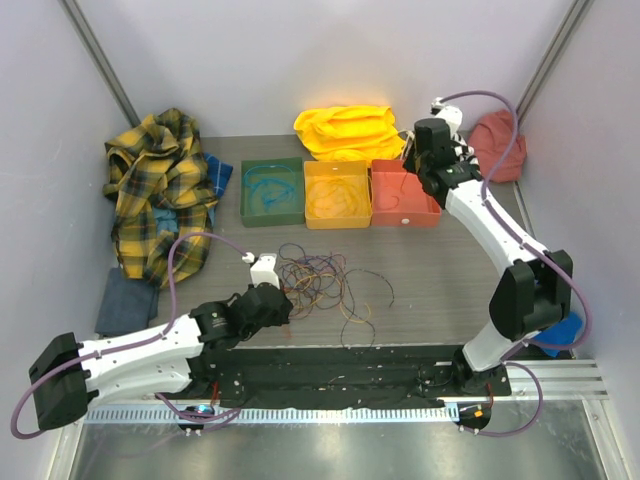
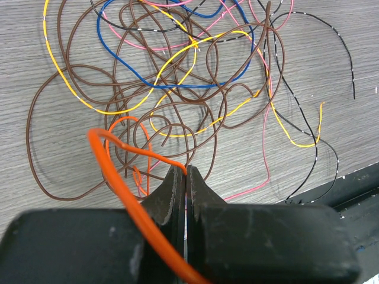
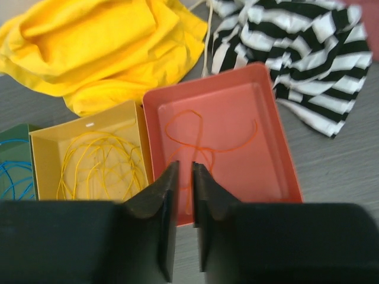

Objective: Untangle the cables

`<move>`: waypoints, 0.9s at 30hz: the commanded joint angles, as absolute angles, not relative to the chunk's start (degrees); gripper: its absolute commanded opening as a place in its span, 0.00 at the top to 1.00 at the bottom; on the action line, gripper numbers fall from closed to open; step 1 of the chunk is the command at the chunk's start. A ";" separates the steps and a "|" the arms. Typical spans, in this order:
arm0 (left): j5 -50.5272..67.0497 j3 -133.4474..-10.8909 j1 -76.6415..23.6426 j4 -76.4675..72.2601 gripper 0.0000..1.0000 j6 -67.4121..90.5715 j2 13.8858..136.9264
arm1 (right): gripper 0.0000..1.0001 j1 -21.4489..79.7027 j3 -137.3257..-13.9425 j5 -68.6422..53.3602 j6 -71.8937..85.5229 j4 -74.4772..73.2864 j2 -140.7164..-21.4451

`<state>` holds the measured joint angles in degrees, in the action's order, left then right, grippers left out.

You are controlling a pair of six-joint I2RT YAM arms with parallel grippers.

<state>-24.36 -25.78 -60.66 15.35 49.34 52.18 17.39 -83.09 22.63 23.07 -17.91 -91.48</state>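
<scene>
Sprawling cables (image 1: 320, 285) on grey table (image 1: 440, 270), pale walls (image 1: 300, 50)

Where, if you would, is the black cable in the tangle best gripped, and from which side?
Grip the black cable near its free end, at the right of the left wrist view, from straight above, jaws across it: that stretch lies alone on the table, nothing crossing it.

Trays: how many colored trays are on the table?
3, side by side along the far side of the table: the green tray on the left, the yellow tray in the middle, the red tray on the right. None seems hidden.
</scene>
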 commanded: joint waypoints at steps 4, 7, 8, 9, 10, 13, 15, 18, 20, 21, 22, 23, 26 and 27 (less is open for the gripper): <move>-25.22 -25.93 -60.47 14.76 1.00 49.92 52.38 | 0.40 17.23 -82.62 20.56 24.26 -15.29 -94.49; -25.66 -26.37 -60.47 15.20 1.00 49.92 52.12 | 0.31 17.31 -82.00 20.66 25.22 -15.38 -90.89; -25.93 -26.45 -60.47 15.21 1.00 49.83 51.95 | 0.30 17.58 -81.74 20.48 25.49 -15.29 -87.75; -26.19 -26.54 -60.47 15.21 1.00 49.75 51.86 | 0.30 18.45 -81.04 20.30 25.40 -15.38 -86.24; -26.37 -26.63 -60.47 15.12 1.00 49.75 51.42 | 0.29 18.98 -80.60 19.95 25.75 -15.99 -84.65; -27.24 -27.59 -60.47 15.03 1.00 49.57 51.07 | 0.31 22.31 -76.65 16.36 26.28 -17.31 -79.03; -28.73 -29.00 -60.38 15.47 1.00 48.87 50.80 | 0.33 25.03 -70.97 14.42 26.46 -17.31 -74.74; -31.89 -31.63 -60.29 17.13 1.00 48.08 49.92 | 0.33 33.38 -62.44 14.32 27.59 -16.26 -70.33; -33.39 -33.39 -60.21 17.75 0.98 46.94 49.48 | 0.34 39.35 -58.12 13.89 29.87 -13.81 -69.00; -35.31 -33.92 -60.21 18.28 0.96 46.59 48.96 | 0.34 41.29 -55.05 14.23 30.58 -13.45 -68.73; -35.94 -34.27 -60.21 18.37 0.96 45.97 48.87 | 0.34 42.96 -53.89 14.59 31.37 -12.49 -68.73; -36.64 -34.80 -60.03 18.46 0.95 45.62 48.78 | 0.34 46.28 -52.66 14.42 31.99 -11.61 -68.90; -37.18 -35.68 -59.68 18.37 0.95 44.83 49.22 | 0.34 50.52 -48.96 13.19 34.36 -7.57 -70.13; -37.09 -35.77 -59.50 18.28 1.00 44.74 49.74 | 0.34 51.15 -48.26 12.66 35.32 -6.69 -70.48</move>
<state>-32.97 -33.47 -60.18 18.00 46.70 49.47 47.62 -50.30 14.06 30.74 -13.41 -70.08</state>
